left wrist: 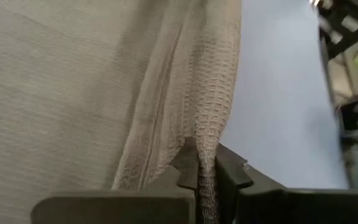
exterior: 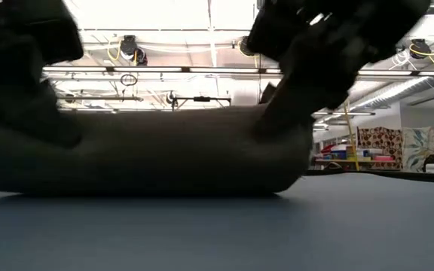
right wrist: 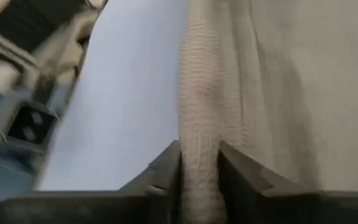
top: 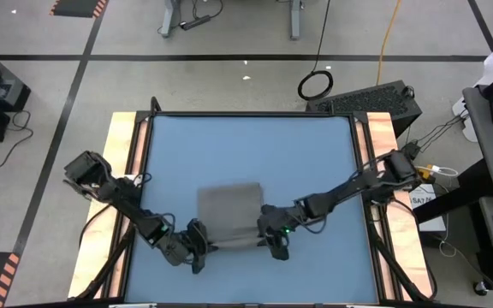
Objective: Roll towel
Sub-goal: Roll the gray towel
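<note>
Towel (top: 229,214) near edge pinched – left hand (top: 197,249), right hand (top: 274,242) – open blue table (top: 246,145) beyond.

Both arms are dark, near black, built of slim tubular links joined by bulkier rounded joint housings. The left arm (top: 114,192) has a blocky shoulder housing and thin black cables looping beside its links. The right arm (top: 349,184) shows a small green light near its wrist and cables trailing from its base. The left end effector (left wrist: 199,177) has two flat, dark grey fingers (left wrist: 232,171) with stepped, angular tips on a straight crossbar. The right end effector (right wrist: 199,177) has the same matte grey fingers (right wrist: 241,174), wedge-shaped, with notched inner edges.
</note>
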`<action>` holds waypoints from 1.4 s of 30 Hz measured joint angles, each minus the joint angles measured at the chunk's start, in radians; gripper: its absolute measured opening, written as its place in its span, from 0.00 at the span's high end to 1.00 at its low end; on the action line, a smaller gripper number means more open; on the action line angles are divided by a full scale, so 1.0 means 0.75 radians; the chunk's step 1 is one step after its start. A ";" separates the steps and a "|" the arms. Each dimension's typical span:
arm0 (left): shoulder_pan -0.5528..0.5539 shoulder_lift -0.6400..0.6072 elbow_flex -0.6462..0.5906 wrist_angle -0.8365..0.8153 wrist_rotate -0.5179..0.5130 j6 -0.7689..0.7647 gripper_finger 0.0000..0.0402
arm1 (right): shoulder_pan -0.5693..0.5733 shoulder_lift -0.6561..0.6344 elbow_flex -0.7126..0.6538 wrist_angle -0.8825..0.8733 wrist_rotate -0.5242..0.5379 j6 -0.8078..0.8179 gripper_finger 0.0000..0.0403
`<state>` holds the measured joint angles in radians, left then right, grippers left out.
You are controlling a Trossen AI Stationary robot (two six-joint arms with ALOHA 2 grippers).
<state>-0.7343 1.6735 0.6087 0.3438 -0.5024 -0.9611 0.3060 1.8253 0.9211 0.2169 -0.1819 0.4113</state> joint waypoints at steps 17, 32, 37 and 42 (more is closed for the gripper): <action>0.272 -0.066 -0.086 0.044 0.447 -0.082 0.98 | 0.453 0.057 0.004 0.133 0.977 -0.559 0.41; 0.307 -0.063 -0.085 -0.057 0.451 -0.212 0.98 | 0.410 0.249 0.005 0.374 1.098 -0.717 0.47; 0.309 -0.063 -0.085 -0.062 0.451 -0.212 0.98 | 0.370 0.248 0.005 0.322 1.082 -0.654 0.47; 0.309 -0.063 -0.085 -0.063 0.453 -0.212 0.98 | 0.374 0.248 0.005 0.356 1.084 -0.708 0.47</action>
<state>-0.5022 1.6264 0.5449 0.2962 -0.1627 -1.1198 0.5863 2.0113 0.9249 0.4842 0.6312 -0.1199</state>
